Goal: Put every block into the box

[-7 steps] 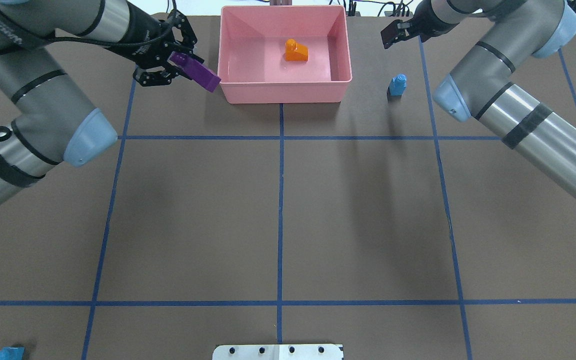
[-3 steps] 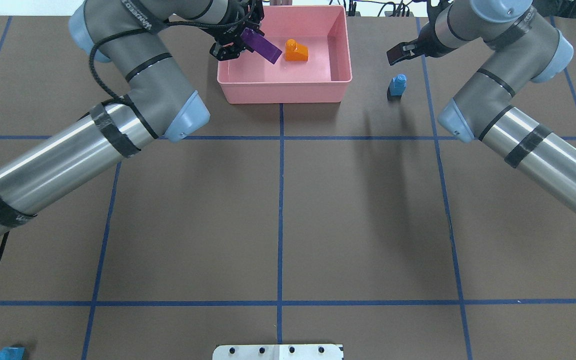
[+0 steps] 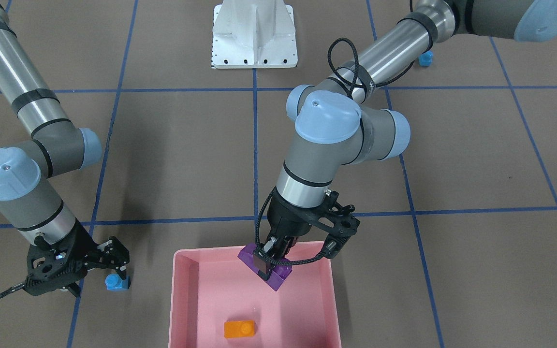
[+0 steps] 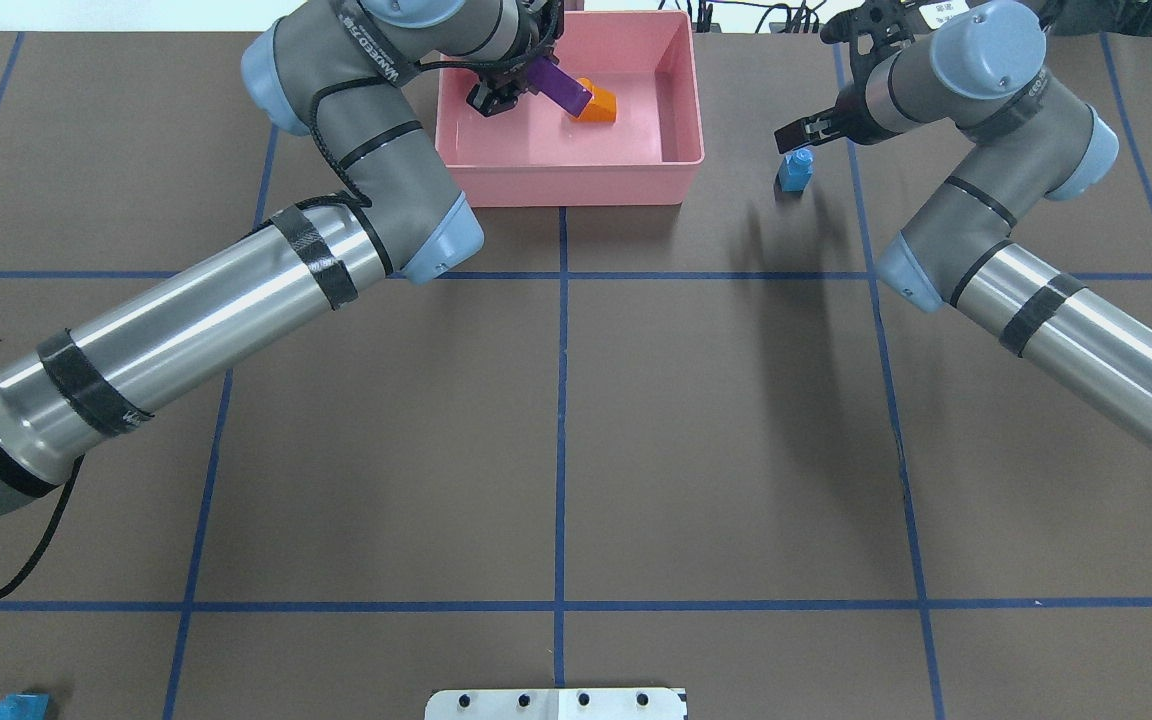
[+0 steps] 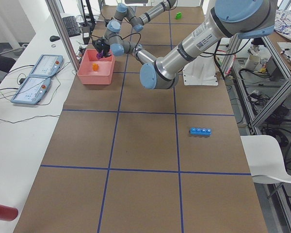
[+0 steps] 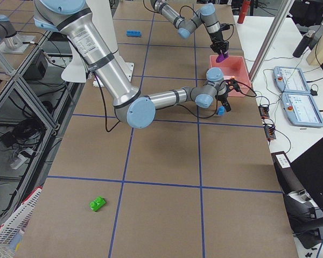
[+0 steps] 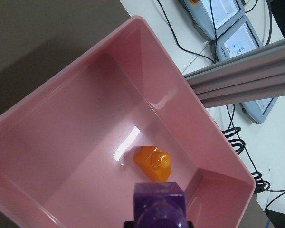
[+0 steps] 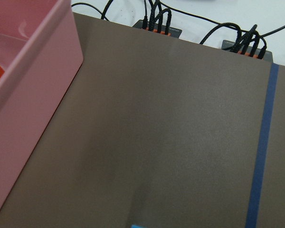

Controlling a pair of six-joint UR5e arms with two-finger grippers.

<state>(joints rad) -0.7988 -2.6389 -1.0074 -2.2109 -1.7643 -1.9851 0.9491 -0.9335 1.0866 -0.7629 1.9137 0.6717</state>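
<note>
I see left fingers (image 3: 262,265) clamped on tilted purple block (image 3: 278,276), held above box (image 3: 196,299) floor. Orange block (image 3: 239,329) lies inside box. Right fingers (image 3: 116,255) spread, close over small blue block (image 3: 114,282) on table (image 4: 736,450) beside box. Long blue block (image 5: 201,131), green block (image 6: 97,204) on table, far from box.

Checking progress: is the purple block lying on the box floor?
No, the left gripper holds the purple block above the box floor.

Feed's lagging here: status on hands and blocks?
Left hand shut on purple block, over the box. Right hand open, beside small blue block, outside box. Orange block in box. Nothing in the way.
</note>
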